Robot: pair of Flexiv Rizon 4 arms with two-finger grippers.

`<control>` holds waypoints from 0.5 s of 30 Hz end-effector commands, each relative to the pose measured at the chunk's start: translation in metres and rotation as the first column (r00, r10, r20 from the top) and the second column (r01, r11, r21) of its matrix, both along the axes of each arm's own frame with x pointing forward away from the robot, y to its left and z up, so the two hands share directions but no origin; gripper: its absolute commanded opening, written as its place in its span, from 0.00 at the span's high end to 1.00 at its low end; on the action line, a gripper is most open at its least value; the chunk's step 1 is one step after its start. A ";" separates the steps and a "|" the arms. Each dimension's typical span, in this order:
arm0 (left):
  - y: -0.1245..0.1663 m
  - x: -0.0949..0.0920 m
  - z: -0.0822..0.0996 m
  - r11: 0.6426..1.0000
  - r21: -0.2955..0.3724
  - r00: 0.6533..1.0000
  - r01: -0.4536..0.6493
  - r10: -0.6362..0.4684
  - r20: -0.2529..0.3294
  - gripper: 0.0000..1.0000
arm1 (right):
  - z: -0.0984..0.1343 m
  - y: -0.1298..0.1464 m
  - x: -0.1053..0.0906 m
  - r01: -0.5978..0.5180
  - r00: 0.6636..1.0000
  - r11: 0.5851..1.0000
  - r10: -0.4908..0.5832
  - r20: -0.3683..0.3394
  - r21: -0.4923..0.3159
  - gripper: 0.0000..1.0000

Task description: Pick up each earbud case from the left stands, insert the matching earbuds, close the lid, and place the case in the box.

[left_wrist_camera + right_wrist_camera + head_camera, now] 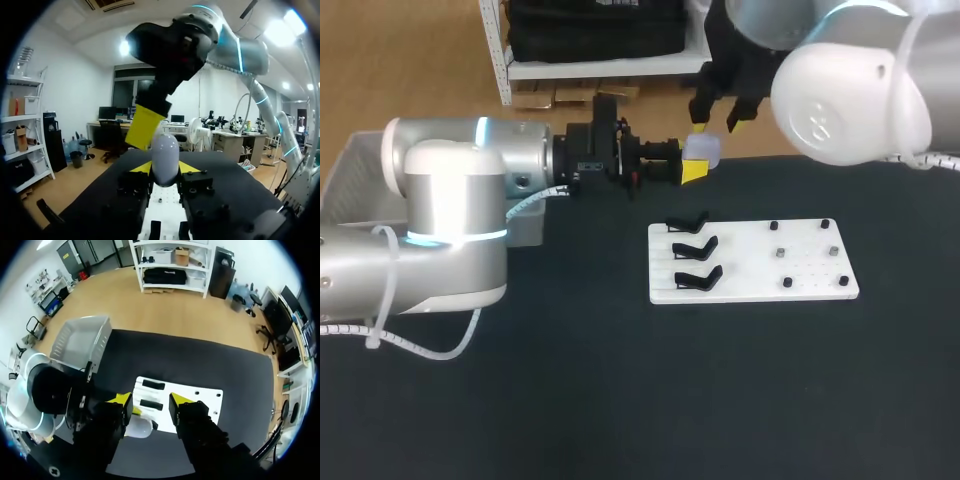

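The left gripper (694, 166) is clamped on the white earbud case (703, 150), which stands up between its yellow tips, clear of the table. The right gripper (716, 124) hangs just above the case, fingers partly open. I cannot tell if they touch it.

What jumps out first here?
Near the table's far edge, the left gripper is shut on a white earbud case, with the right gripper open just above it. Nearer the middle of the table, a white board carries three black stands, all empty.
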State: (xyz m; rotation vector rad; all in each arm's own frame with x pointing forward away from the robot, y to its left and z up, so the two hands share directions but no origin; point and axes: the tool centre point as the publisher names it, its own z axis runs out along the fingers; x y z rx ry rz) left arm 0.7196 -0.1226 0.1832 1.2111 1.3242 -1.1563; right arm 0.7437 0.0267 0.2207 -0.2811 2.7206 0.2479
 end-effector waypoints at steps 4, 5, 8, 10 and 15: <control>0.000 -0.002 -0.001 1.000 -0.006 1.000 -0.007 0.007 0.005 1.00 | 0.001 -0.003 -0.003 0.020 1.000 0.999 -0.021 0.021 0.030 0.54; 0.000 -0.002 -0.001 1.000 -0.006 1.000 -0.007 0.007 0.005 1.00 | 0.004 -0.005 -0.001 0.035 0.999 0.998 -0.036 0.040 0.042 0.52; 0.000 -0.002 -0.001 1.000 -0.006 1.000 -0.007 0.007 0.005 1.00 | 0.012 -0.017 0.005 0.093 0.991 0.992 -0.100 0.084 0.086 0.34; 0.010 0.001 0.005 1.000 -0.017 1.000 -0.015 0.015 0.017 1.00 | 0.017 -0.027 0.009 0.123 0.984 0.985 -0.136 0.112 0.119 0.34; 0.038 0.008 0.015 0.997 -0.068 0.998 -0.047 0.049 0.027 1.00 | 0.016 -0.053 0.014 0.214 0.959 0.966 -0.236 0.158 0.146 0.00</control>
